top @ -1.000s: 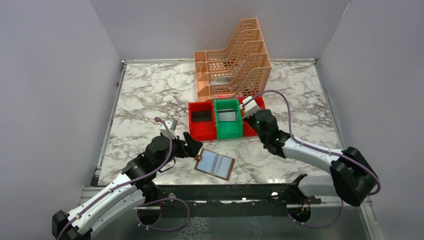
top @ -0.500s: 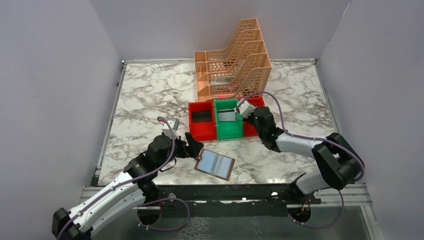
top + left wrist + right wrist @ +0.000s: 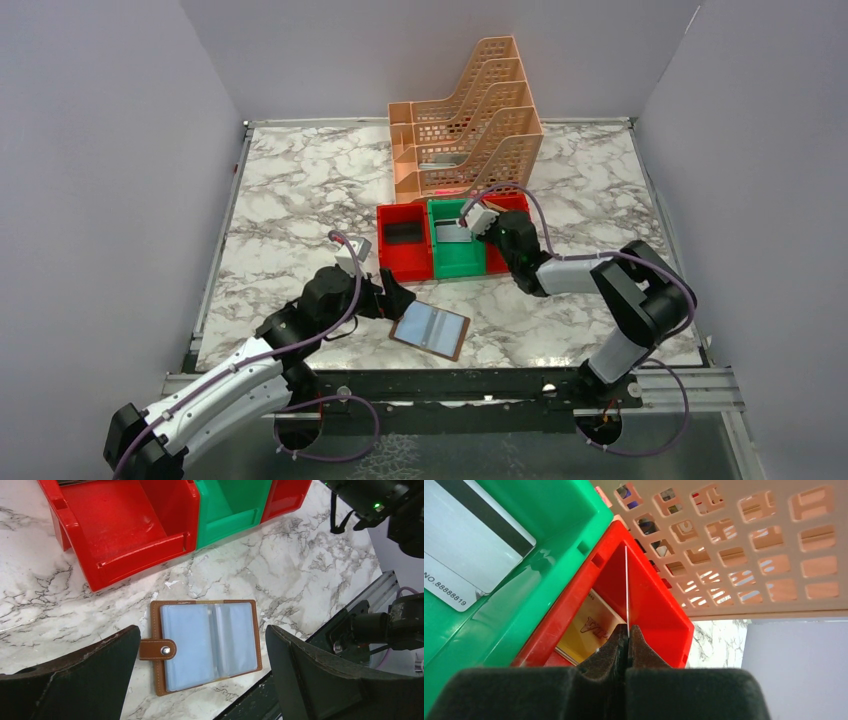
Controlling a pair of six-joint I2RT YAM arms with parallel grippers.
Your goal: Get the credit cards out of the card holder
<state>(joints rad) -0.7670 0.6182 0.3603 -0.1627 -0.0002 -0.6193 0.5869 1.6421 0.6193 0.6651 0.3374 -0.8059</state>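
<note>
Card holder (image 3: 207, 645): brown leather bifold, laid open flat on the marble table (image 3: 300, 570) near its front edge; grey-blue pockets turned up, snap tab (image 3: 157, 649) stretched sideways.
Left gripper (image 3: 202, 652): by the holder's tab side, fingers spread wide, nothing gripped.
Right gripper (image 3: 627, 637): fingers pinched on a thin card (image 3: 626, 585), seen edge-on over the red bin (image 3: 659, 605).
Green bin (image 3: 569, 510): a silvery grey card (image 3: 469, 545) is laid inside.

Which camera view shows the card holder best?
The left wrist view: the card holder lies open, whole and large, its pockets clear. The top view shows it small; the right wrist view does not show it.
</note>
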